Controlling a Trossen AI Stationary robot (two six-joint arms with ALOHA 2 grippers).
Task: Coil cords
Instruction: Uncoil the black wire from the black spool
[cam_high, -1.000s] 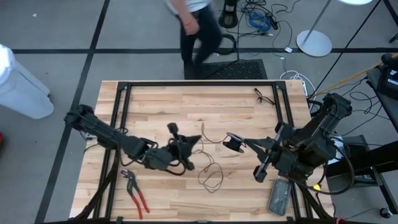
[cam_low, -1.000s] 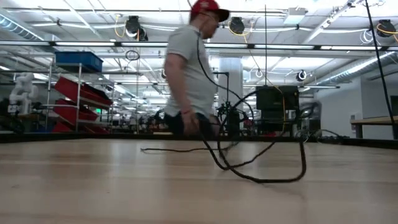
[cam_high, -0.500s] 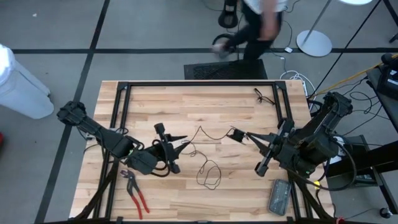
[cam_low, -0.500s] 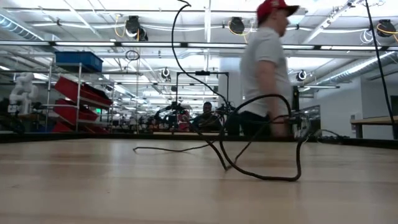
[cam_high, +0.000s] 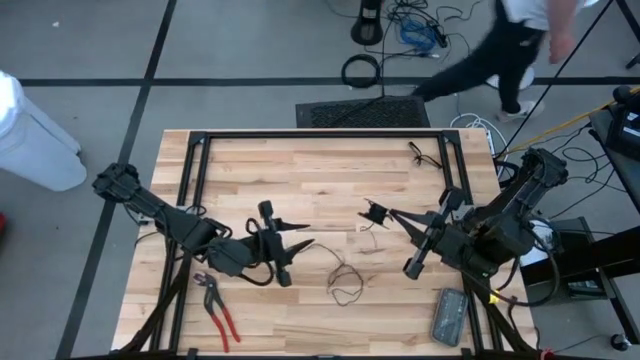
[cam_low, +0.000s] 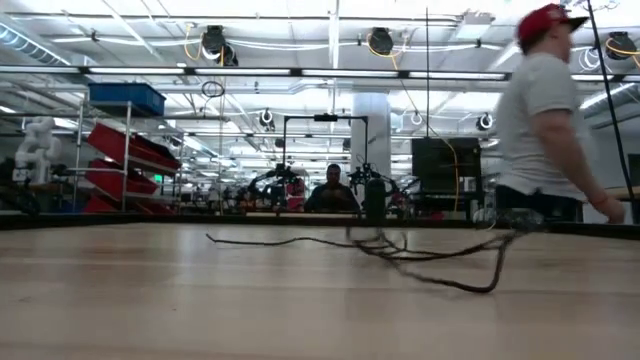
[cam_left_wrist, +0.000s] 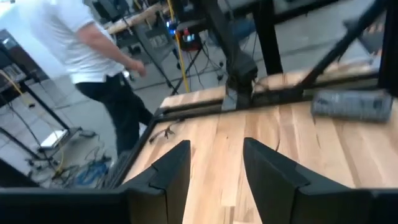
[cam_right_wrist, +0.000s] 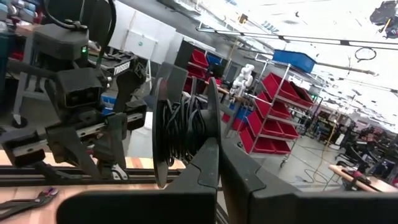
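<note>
Thin black wire-like cord (cam_high: 345, 280) lies slack mid-table; right gripper (cam_high: 376, 212) clenched on its small round dark puck (cam_right_wrist: 183, 130), left gripper (cam_high: 292, 237) released beside it — should regrasp the loose strand before winding.

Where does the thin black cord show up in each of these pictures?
High: cord loops mid-table.
Low: trails across the table, right of centre.
Left wrist: not in it.
Right wrist: centre, wound on a spool.
Landmark: person, in high, low, left wrist.
</note>
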